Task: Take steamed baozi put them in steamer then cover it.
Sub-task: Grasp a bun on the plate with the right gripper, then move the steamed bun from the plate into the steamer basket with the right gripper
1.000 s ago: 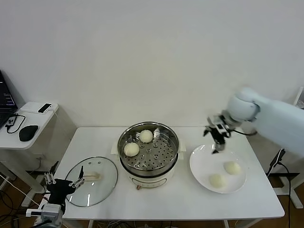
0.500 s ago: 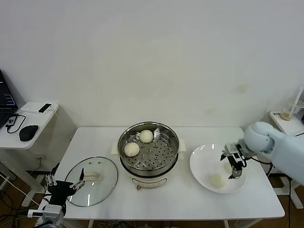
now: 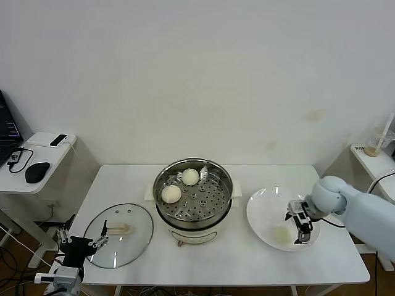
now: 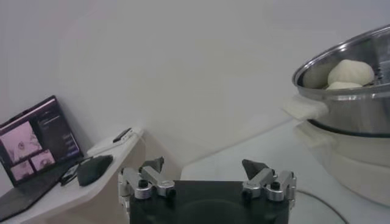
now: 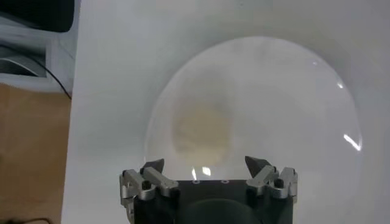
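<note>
The white desk (image 3: 247,259) carries three items directly. The steamer (image 3: 192,203) stands at centre, near the rear edge. The cover (image 3: 119,235) lies flat near the front-left corner. A white plate (image 3: 262,209) rests toward the right edge.

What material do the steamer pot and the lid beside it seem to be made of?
Steamer: apparently polished stainless steel, shiny and reflective, with a perforated tray inside. Lid: apparently clear glass, since the table shows through it; its rim looks metallic, its cream handle possibly plastic.
</note>
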